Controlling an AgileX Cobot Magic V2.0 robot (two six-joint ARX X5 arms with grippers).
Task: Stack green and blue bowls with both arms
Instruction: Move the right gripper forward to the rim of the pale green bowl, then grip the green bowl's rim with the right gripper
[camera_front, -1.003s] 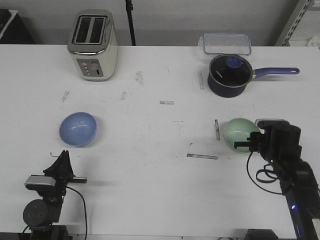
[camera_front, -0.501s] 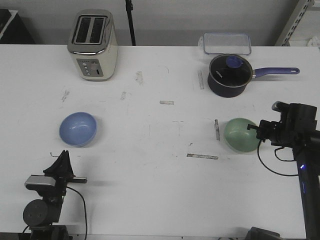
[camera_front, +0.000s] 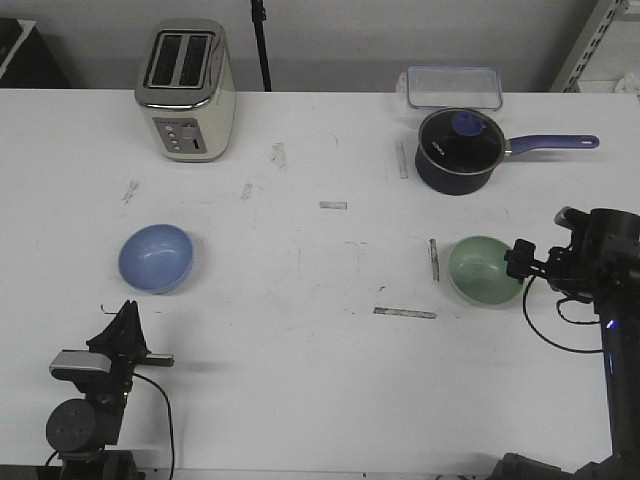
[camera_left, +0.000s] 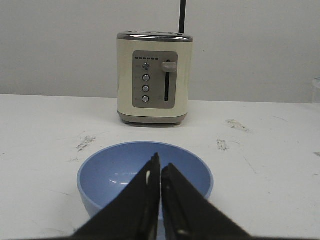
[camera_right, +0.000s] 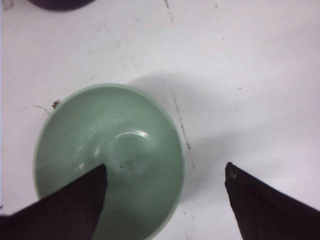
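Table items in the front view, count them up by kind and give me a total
Bowls: 2, the blue bowl and the green bowl
Toaster: 1
Saucepan: 1
Clear container: 1
Total: 5

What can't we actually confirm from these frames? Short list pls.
- Right gripper contact: in the right wrist view one finger overlaps the green bowl; touching or hovering is unclear.
- Left gripper: the left wrist view's bottom edge cuts off the finger bases.
- Saucepan contents: dark and too small in the front view.
- Toaster labels: too small to read.
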